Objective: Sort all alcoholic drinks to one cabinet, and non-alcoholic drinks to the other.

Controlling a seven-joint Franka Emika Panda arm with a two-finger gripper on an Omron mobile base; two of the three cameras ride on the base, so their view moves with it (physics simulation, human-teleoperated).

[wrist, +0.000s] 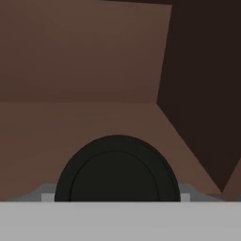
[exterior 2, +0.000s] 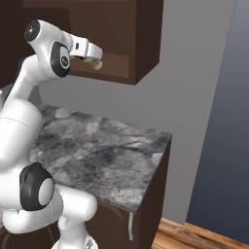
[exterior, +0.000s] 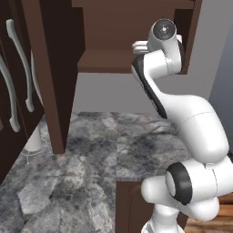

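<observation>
My gripper [exterior 2: 93,57] reaches into the open wall cabinet [exterior 2: 141,44] above the table [exterior 2: 112,155], clasped around a tan paper coffee cup [exterior 2: 96,63]. In the hand view the cup's round black lid [wrist: 117,170] sits right at the bottom, with the cabinet's brown shelf floor [wrist: 70,122] and back wall [wrist: 80,52] stretching beyond it and a darker side wall to the right.

I judge the step in hand to be setting this cup down inside the cabinet. To do it well, I should carry the cup well past the shelf's front edge, keep it upright, lower it until its base rests flat on the shelf, and only then let go. After that I should draw straight back so my gripper does not knock the cup over.

Counted from here: one coffee cup, held in my gripper. One white paper towel roll stands on the table at the far left, partly hidden behind the cabinet's open door [exterior: 48,73]. One cabinet stands open.
</observation>
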